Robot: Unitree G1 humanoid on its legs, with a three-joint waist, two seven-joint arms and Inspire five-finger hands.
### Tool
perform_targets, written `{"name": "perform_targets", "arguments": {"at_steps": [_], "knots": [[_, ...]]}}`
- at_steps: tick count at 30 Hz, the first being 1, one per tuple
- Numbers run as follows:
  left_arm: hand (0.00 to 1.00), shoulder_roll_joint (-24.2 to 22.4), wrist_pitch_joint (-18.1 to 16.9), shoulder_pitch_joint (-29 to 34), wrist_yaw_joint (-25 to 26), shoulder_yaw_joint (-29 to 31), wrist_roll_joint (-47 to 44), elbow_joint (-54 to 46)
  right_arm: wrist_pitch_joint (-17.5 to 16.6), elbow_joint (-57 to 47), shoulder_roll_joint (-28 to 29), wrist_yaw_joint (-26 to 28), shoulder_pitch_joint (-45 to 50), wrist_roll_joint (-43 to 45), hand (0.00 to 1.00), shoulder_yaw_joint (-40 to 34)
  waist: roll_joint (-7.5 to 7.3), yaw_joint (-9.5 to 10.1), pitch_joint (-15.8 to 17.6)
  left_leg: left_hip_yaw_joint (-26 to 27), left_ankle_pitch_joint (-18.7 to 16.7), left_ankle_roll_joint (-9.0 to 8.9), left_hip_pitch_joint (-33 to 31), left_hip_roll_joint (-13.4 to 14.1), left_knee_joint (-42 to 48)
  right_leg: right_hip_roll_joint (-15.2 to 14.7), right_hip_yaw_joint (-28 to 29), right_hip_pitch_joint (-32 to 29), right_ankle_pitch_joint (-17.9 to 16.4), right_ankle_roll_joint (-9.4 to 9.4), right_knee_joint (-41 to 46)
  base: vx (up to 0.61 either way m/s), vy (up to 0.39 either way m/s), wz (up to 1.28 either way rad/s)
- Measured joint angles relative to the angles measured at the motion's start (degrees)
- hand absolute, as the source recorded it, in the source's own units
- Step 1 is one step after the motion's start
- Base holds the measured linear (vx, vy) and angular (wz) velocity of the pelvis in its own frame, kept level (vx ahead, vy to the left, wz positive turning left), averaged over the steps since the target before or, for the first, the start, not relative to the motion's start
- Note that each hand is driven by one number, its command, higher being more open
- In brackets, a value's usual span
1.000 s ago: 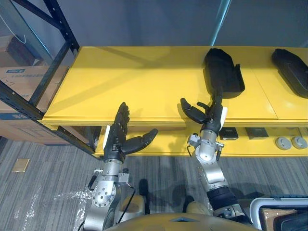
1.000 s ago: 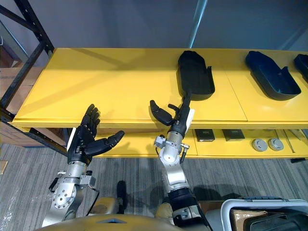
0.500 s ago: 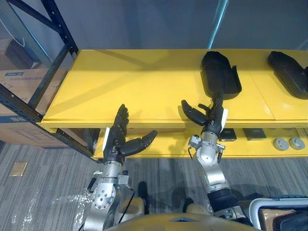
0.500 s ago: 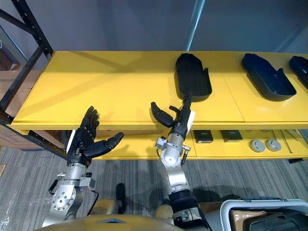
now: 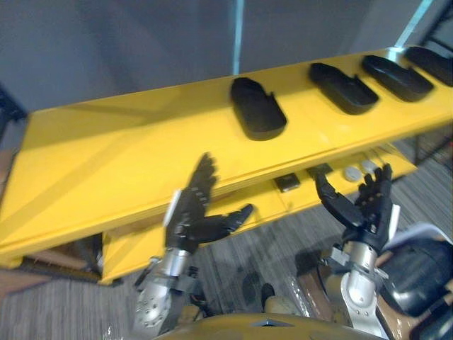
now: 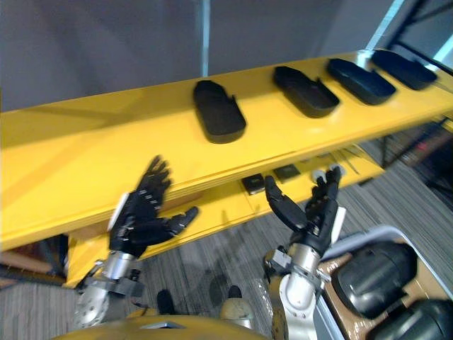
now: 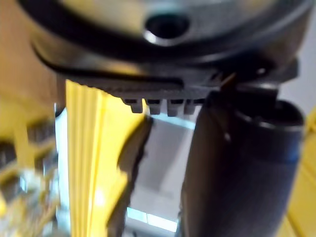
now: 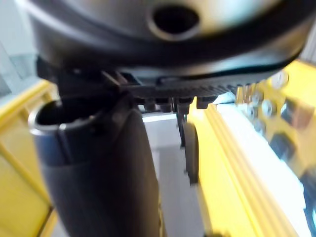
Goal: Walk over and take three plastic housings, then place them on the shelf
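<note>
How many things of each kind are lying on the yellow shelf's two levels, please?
Black plastic housings: 4
Small dark square parts: 2
Round grey parts: 2
Total: 8

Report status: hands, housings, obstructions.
Left hand open, empty. Right hand open, empty. Four housings on shelf, more in bin by right hand. Nothing in the way.
</note>
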Motion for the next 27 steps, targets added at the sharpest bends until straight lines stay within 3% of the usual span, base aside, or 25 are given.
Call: {"name": "perform_targets", "arguments": {"at_steps": [4,7,10,15,16,17,18,19,20,22,25,27], "knots": [[1.00,0.61,1.53,-7.18,-5.67,-6.39,-0.53,-0.38,-0.15,-2.00,-0.26,-3.83,4.26,1.24,1.00,-5.78,0.50,-5.19,-0.98,6.39,-2.09,-0.42,2.24,-0.09,0.02,0.40,5.35,-1.64,0.34,0.23,0.10,0.04,0.037,-0.87],[1.00,0.79,2.77,-9.41,-6.71,-8.33,-3.12,-0.32,-0.19,-1.98,-0.58,-5.20,6.96,2.54,1.00,-9.69,1.62,-7.02,-2.38,9.33,-3.00,-1.42,2.79,-0.10,0.24,1.06,8.60,-3.19,1.84,0.82,0.10,0.08,0.001,-0.55],[1.00,1.15,3.64,-12.91,-7.16,-9.65,-7.18,-0.07,-0.20,-1.48,-0.79,-5.40,9.49,3.82,1.00,-10.53,2.60,-8.43,-2.99,11.22,-4.68,-1.83,2.68,0.84,3.00,2.13,11.03,-3.10,3.34,1.01,-1.07,0.12,-0.028,-0.51],[1.00,1.28,4.04,-19.77,-8.30,-12.24,-9.87,0.76,-0.19,-0.83,-0.56,-4.14,11.16,3.99,1.00,-9.36,3.04,-9.08,-3.25,11.72,-8.19,-2.73,2.03,2.96,7.97,3.06,12.67,-2.23,3.70,1.01,-2.56,0.06,-0.068,-0.27],[1.00,1.27,4.76,-21.23,-8.04,-13.66,-9.80,0.82,-0.20,-0.44,-0.65,-3.09,10.62,5.26,1.00,-9.28,2.98,-8.60,-3.19,9.55,-9.98,-2.89,1.61,3.34,10.79,3.43,14.16,-2.23,3.70,1.01,-2.68,0.01,-0.063,-0.70],[1.00,1.33,4.83,-21.21,-7.11,-14.21,-9.68,0.89,-0.23,-0.27,-1.13,-1.64,9.76,6.42,1.00,-8.56,3.28,-7.71,-3.23,0.81,-12.56,-2.31,0.50,3.69,14.52,4.49,16.75,-2.99,3.70,1.01,-2.22,0.00,-0.051,-0.93],[1.00,1.40,4.90,-21.20,-6.30,-14.23,-9.37,0.91,-0.36,-0.02,-1.57,-0.76,9.10,6.70,1.00,-8.03,3.64,-6.99,-3.22,-3.84,-14.35,-2.06,-0.31,3.80,16.49,5.22,18.35,-3.16,3.69,0.99,-1.85,0.01,-0.007,-1.38],[1.00,1.91,5.25,-21.12,-3.91,-13.60,-8.58,0.92,-0.82,1.05,-3.26,1.35,7.29,7.80,1.00,-6.65,4.61,-5.90,-3.06,-12.24,-18.46,-2.21,-1.68,3.46,19.93,6.98,21.88,-4.19,3.64,0.76,-1.37,-0.01,0.050,-1.44],[1.00,2.11,5.93,-20.69,-2.45,-12.47,-8.57,0.89,-0.82,2.39,-4.67,2.76,5.70,8.08,1.00,-5.46,5.07,-4.99,-3.01,-16.11,-20.70,-1.80,-2.28,2.46,22.17,7.89,24.46,-5.06,3.70,0.86,-0.74,-0.05,0.140,-1.59],[1.00,2.55,6.64,-18.43,-1.28,-9.14,-8.61,0.86,-0.78,4.53,-7.10,4.49,3.81,8.08,1.00,-3.02,5.60,-4.48,-2.83,-18.10,-23.81,-0.38,-2.66,1.09,24.96,8.32,26.25,-6.06,3.62,0.89,0.41,-0.09,0.175,-0.94],[1.00,2.75,6.78,-14.29,-2.21,-4.69,-9.34,0.26,0.49,5.07,-7.69,4.65,4.26,8.70,1.00,0.05,6.06,-3.15,-2.41,-16.15,-24.58,-0.04,-4.17,0.68,28.27,8.30,26.24,-9.10,3.14,1.21,4.90,-0.04,0.152,-0.34],[1.00,2.71,5.84,-13.13,-3.83,-4.26,-11.34,0.17,0.78,4.89,-7.19,6.82,4.83,12.46,1.00,2.88,5.60,-1.49,-0.25,-16.11,-25.48,0.04,-4.04,0.39,31.24,9.17,22.82,-10.48,3.09,1.38,9.25,-0.02,0.085,-0.34]]}}
